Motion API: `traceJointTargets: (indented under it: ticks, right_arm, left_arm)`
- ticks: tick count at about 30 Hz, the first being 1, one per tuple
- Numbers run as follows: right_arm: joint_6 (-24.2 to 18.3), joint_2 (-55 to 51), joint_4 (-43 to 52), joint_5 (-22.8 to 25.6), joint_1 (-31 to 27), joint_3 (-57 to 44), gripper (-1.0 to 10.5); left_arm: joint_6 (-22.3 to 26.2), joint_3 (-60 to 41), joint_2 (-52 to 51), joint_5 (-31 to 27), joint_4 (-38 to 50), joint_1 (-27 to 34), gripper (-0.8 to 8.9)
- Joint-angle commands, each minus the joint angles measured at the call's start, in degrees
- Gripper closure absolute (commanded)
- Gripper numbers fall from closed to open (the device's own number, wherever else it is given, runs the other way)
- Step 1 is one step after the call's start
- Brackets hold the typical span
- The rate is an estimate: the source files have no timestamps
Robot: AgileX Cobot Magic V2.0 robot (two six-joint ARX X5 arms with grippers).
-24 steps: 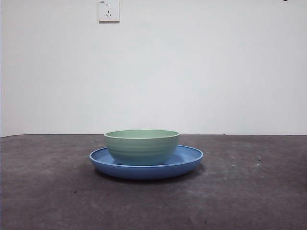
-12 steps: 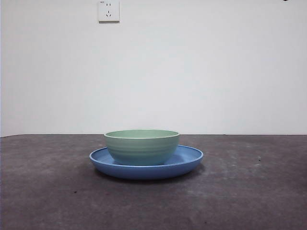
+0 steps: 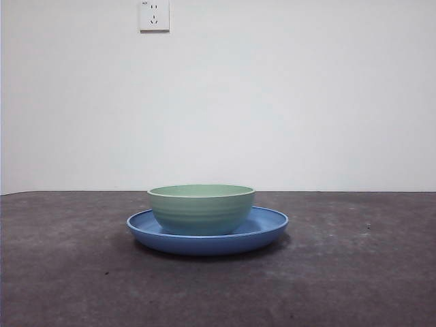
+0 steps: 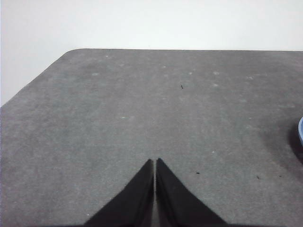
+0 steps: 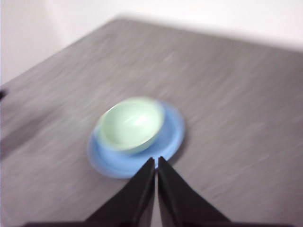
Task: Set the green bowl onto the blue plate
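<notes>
The green bowl (image 3: pixel 201 209) stands upright inside the blue plate (image 3: pixel 269 228) at the middle of the dark table, a little left of the plate's centre. The blurred right wrist view looks down on the same bowl (image 5: pixel 130 124) and plate (image 5: pixel 171 137) from well above, with my right gripper (image 5: pixel 155 161) shut and holding nothing. My left gripper (image 4: pixel 155 163) is shut over bare table away from the dishes; only a sliver of the plate (image 4: pixel 300 132) shows at that picture's edge. Neither gripper appears in the front view.
A white wall with a power socket (image 3: pixel 154 15) rises behind the table. The table's rounded far corner (image 4: pixel 78 50) shows in the left wrist view. Dark grey tabletop (image 3: pixel 354 272) spreads around the plate.
The small black arm tip at the front view's top right corner has gone out of sight. Bowl and plate have not moved.
</notes>
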Motion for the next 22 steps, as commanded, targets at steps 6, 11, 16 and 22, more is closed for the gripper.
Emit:
traceJointTargets:
  ticks: [6,11,16,22]
  right_arm:
    - [-2.89,-13.35,21.66,1.36,-4.85,-19.26,9.4]
    - [-0.87,-20.22,31.28,7.80,-4.83,-30.73,9.4]
    - [2.80,-25.31,37.70,12.52,-4.81,-39.60,9.4]
    - [4.50,-28.76,39.15,16.22,-4.81,-45.62,9.4]
  left_arm:
    - [-0.55,-1.16,-0.09,-0.20,-0.31,0.13,8.06]
    - [-0.55,-1.16,-0.09,-0.20,-0.31,0.13,8.06]
    - [-0.55,-1.16,-0.09,-0.20,-0.31,0.13,8.06]
    - [-0.55,-1.16,-0.09,-0.20,-0.31,0.13,8.06]
